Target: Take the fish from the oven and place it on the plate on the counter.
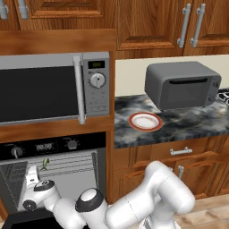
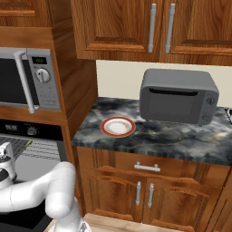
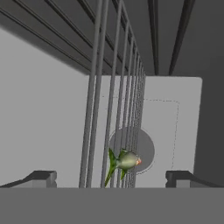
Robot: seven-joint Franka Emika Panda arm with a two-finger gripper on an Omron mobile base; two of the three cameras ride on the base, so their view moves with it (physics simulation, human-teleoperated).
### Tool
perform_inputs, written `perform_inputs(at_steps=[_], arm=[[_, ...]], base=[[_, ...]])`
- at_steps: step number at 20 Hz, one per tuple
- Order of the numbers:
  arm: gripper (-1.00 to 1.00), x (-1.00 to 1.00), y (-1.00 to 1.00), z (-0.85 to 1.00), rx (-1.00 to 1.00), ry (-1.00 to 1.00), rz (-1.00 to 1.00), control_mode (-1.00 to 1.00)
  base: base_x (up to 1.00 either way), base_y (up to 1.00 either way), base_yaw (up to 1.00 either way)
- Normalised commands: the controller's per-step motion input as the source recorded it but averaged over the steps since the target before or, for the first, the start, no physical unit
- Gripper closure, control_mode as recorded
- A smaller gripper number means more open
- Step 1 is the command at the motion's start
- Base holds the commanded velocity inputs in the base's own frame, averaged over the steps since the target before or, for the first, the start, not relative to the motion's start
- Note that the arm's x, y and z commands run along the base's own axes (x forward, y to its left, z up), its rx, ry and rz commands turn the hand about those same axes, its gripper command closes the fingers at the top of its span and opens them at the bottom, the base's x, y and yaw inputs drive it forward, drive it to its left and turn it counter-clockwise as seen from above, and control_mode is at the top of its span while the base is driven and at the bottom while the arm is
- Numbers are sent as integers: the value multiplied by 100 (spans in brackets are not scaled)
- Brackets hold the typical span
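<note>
Reaching into the open oven (image 1: 53,147), claw (image 3: 111,177) spread wide, both dark tips apart and pinching nothing. Lying on the wire rack (image 3: 118,87) inside the oven, the fish (image 3: 123,162): small, green and pale, sitting straight ahead of the claw and between the two tips in the hand view, slightly beyond them, not yet touched. Long axis of the fish running roughly across the gap between the tips, tail end toward one tip and the reddish snout toward the other, with thin green fins trailing down. Seen from the left base view as a green sliver (image 1: 45,164) just above the wrist, inside the oven, below the microwave (image 1: 53,87). Waiting well apart from the oven, on the counter (image 1: 179,125), the plate (image 1: 145,121), bare, near the grey toaster oven (image 1: 182,85). Judged next: advancing a little further into the oven, so the tips straddle the fish before closing.
</note>
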Motion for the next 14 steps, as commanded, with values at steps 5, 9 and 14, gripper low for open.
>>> perform_inputs(at_steps=[5,9,14], arm=[[-100,0,-14,-100,0,-19,0,-100],[-100,0,-19,-100,0,-23,0,-100],[-100,-3,-22,-100,0,-19,0,-100]], base=[[0,0,0],[0,0,0],[0,0,0]])
